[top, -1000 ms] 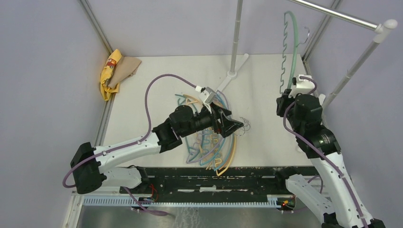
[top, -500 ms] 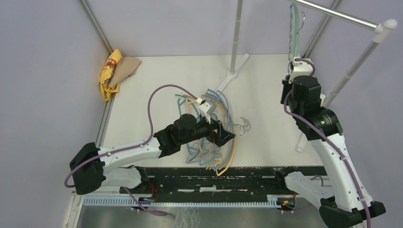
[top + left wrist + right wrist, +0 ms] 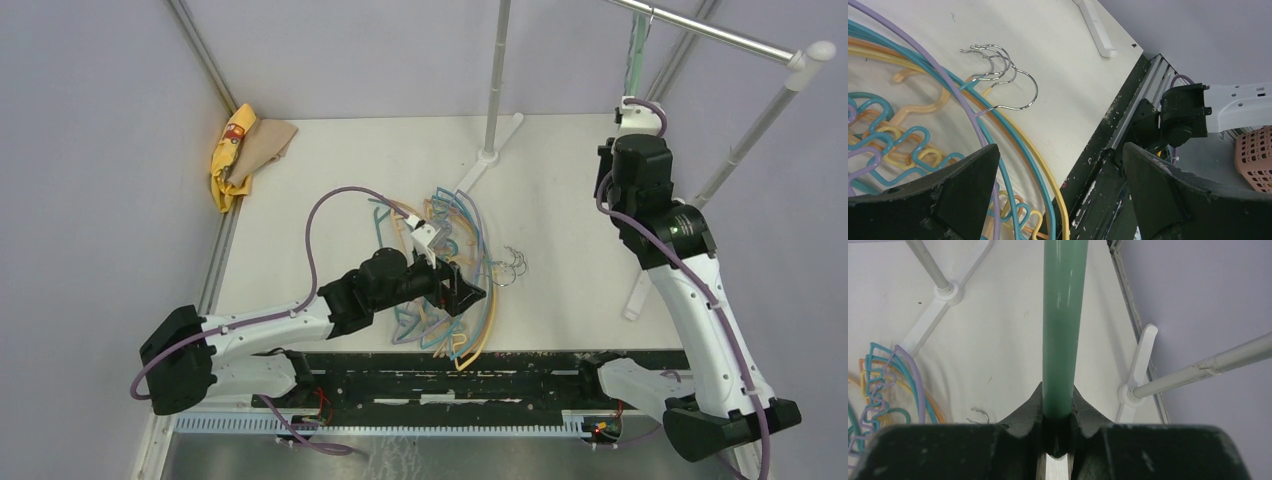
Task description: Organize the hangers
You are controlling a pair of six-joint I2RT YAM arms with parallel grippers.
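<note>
Green hanger (image 3: 1062, 325) clamped in right gripper (image 3: 1058, 409); left gripper (image 3: 1059, 151) wide above hanger pile (image 3: 923, 131)

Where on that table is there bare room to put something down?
Bare table lies between the yellow cloth and the rack foot, and right of the metal hooks. The hanger pile under the left gripper is crowded.

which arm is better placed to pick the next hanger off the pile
Left: the left gripper hangs over the pile, jaws open; the right gripper is up by the rail, jaws shut on a green hanger.
</note>
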